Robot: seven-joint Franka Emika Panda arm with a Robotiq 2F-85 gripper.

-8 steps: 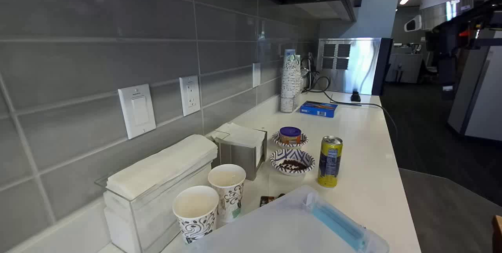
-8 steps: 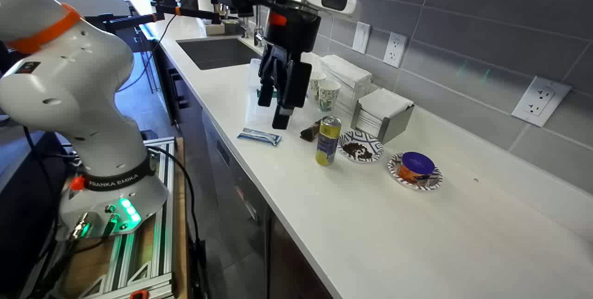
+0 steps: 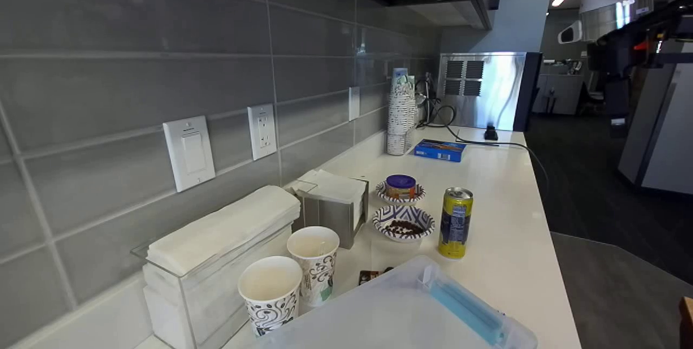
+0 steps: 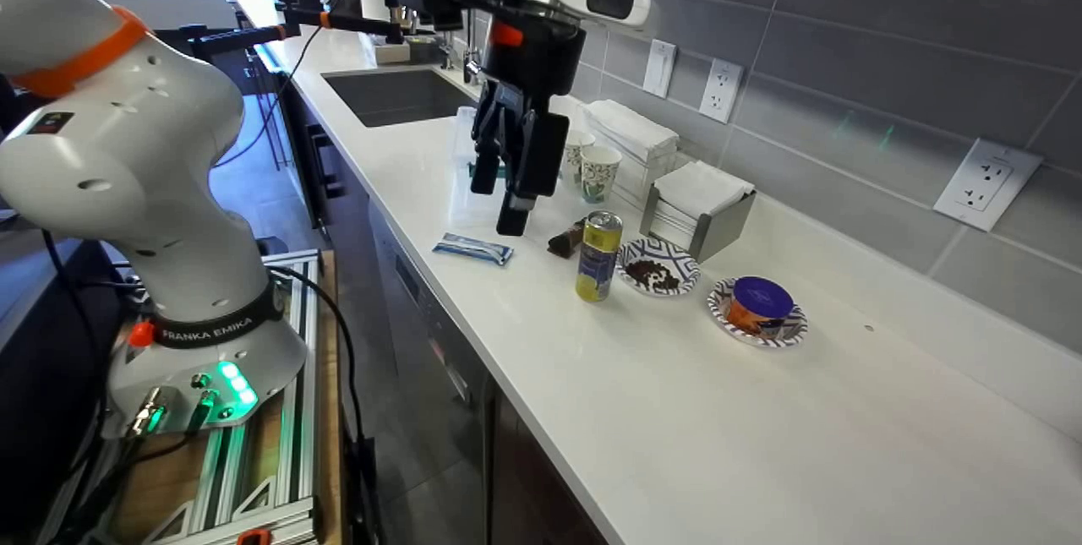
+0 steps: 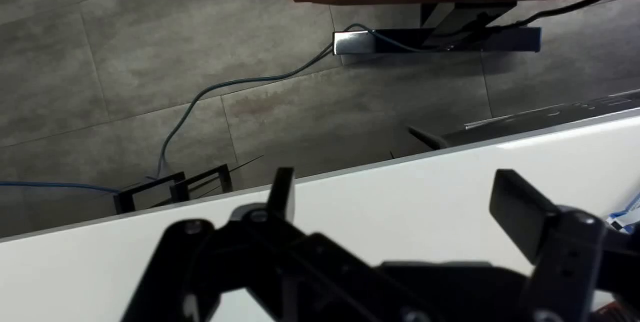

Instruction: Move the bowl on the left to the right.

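Claw (image 5: 396, 184) spread wide, cut off along the wrist view's bottom; right of centre in both exterior views, the blue-patterned white bowl (image 3: 403, 212) holds indistinct dark bits (image 3: 403, 226).

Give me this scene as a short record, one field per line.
Tool: open, nothing held, above the counter
Yellow can: upright
Patterned bowl: upright, beside the can, holding dark bits
Other bowl: holding a purple-lidded tub
Paper cups: two, upright, beside stacked napkins
Contact: tool touches neither bowl
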